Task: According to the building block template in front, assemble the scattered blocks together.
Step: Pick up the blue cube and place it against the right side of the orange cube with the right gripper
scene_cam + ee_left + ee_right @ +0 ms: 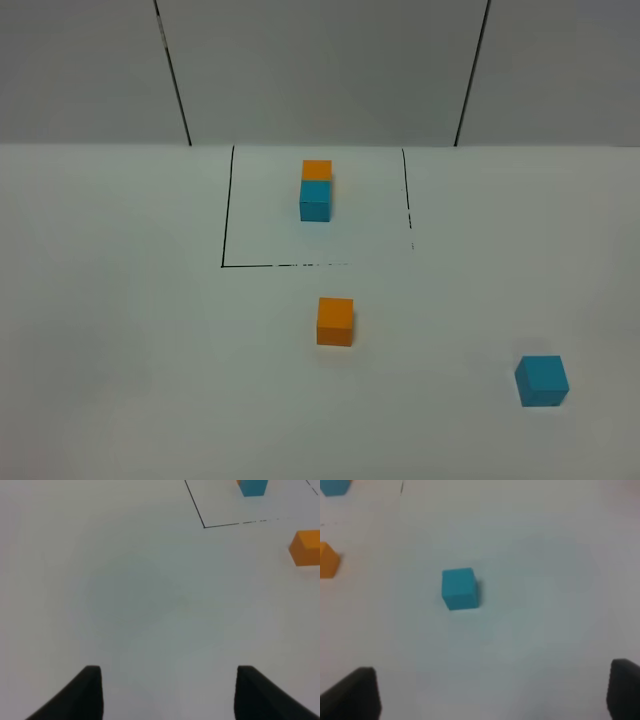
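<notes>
Inside a black-lined square (228, 200) at the far side of a white table (120, 350): template (316, 190), orange cube touching cyan's far side. Nearer, outside the square, plain matte orange block (335, 321); well apart rightward, cyan block (542, 380). Left gripper (167, 695) partly closed, right gripper (492, 695) spread wide, both empty.

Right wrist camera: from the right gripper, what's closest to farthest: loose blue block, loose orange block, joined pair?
1. Loose blue block: right ahead of the right gripper.
2. Loose orange block: off to the side.
3. Joined pair: farthest, in the marked square.
</notes>
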